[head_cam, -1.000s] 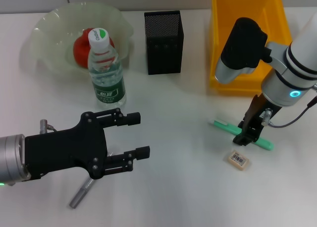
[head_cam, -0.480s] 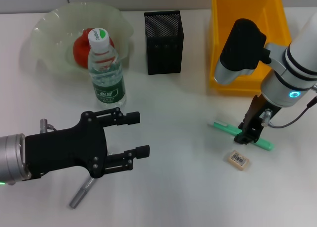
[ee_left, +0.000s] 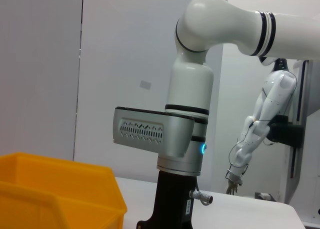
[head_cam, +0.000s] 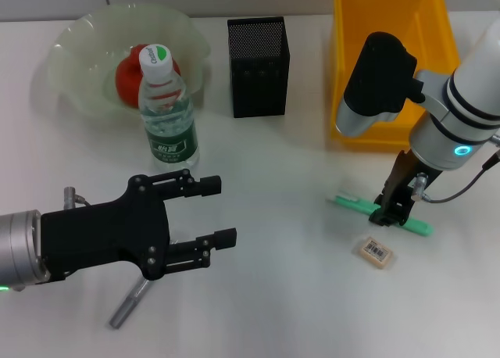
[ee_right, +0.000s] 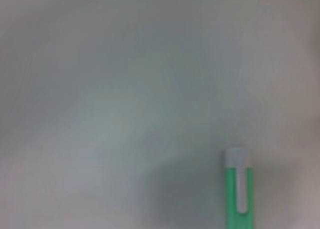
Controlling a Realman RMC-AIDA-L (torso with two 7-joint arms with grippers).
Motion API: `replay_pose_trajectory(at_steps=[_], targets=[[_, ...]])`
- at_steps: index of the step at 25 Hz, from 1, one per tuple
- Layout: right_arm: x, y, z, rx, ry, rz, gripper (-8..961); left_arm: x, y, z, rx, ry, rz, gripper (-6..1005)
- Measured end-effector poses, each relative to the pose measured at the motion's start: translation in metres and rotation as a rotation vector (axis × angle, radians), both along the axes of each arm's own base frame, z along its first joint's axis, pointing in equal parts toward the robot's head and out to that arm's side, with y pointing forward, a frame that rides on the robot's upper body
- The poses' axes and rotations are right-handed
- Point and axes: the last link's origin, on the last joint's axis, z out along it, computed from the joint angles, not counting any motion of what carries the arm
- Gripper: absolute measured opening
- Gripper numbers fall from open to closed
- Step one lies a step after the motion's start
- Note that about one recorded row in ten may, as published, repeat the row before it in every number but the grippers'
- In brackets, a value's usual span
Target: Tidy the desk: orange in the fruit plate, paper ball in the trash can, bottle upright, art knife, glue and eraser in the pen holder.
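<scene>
Plastic, slim and stiff, the green art knife (head_cam: 380,213) is lying flat on the counter (head_cam: 289,295) toward its right edge, in front of the yellow bin (head_cam: 391,61) and just behind the eraser (head_cam: 376,251). Its long axis is running slantwise, one end pointing back toward the pen holder (head_cam: 258,67) and the other toward the counter's front right corner. By my reckoning it is light but a bit slick, and low enough that fingers are scraping the counter to get under it; the middle of the shaft looks the safest hold, squeezed across the narrow width. The right end effector (head_cam: 388,213) is standing straight down over exactly that middle, fingers straddling the shaft and appearing clamped on it. The left end effector (head_cam: 215,213) is hovering, spread wide, above the counter's front left part, near a grey pen-like stick (head_cam: 129,303), holding nothing.
</scene>
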Motion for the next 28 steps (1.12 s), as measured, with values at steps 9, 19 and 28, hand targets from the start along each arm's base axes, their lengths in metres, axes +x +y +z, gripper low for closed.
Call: replay_pose_trajectory(at_steps=[9,19,28], targets=[[-0.002,0.000,0.001,0.010,0.015,0.009,168,0.000,0.001,0.001,0.003,-0.001,0.000,682],[-0.011,-0.009,0.018,0.075,0.131,0.041,169,0.000,0.001,0.001,0.003,-0.001,0.000,683],[-0.018,-0.008,0.054,0.202,0.459,0.059,169,0.001,0.001,0.000,0.003,-0.002,0.000,681]])
